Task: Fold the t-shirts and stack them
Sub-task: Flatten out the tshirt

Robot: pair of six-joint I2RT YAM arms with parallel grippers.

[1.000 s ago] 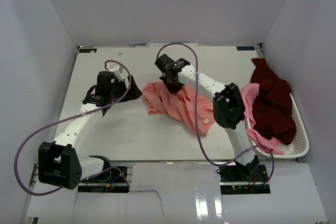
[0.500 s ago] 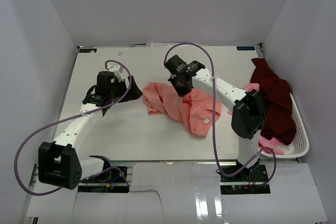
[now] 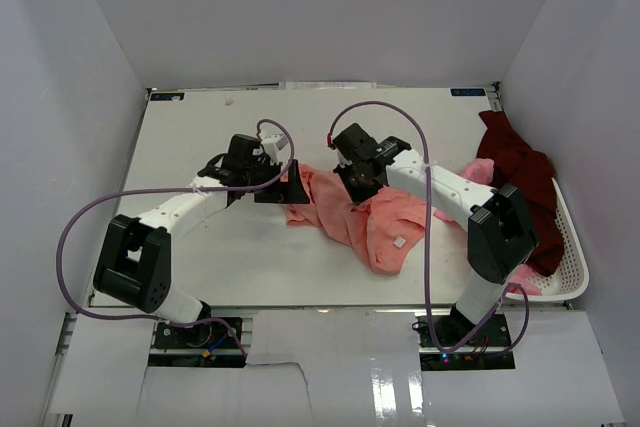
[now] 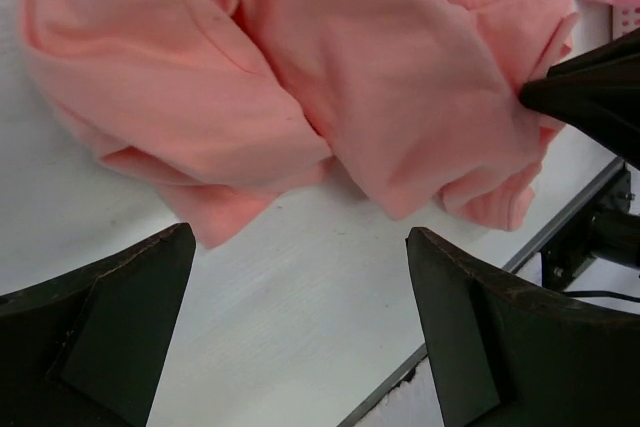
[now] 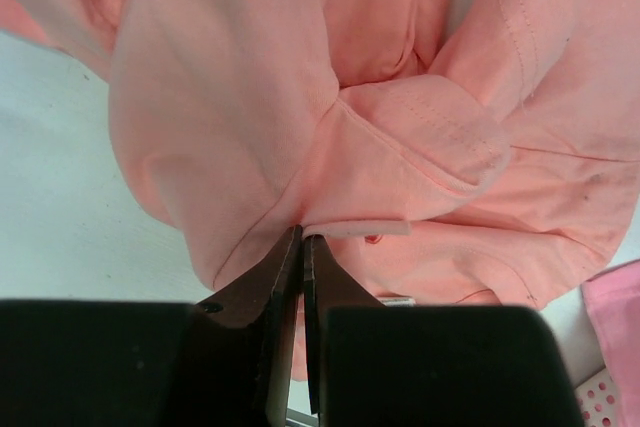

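The salmon t-shirt (image 3: 375,222) lies crumpled near the middle of the surface (image 3: 200,137). The right claw (image 3: 352,187) is clenched on a fold of it at about the heap's 12 o'clock edge, its tips pinched tight on the cloth. The left claw (image 3: 290,190) hangs spread wide at the heap's 9 o'clock side, apparently just clear of the cloth, gripping nothing. At 3 o'clock, the maroon t-shirt (image 3: 515,177) and lighter pink t-shirt (image 3: 478,172) drape over the white basket (image 3: 572,282).
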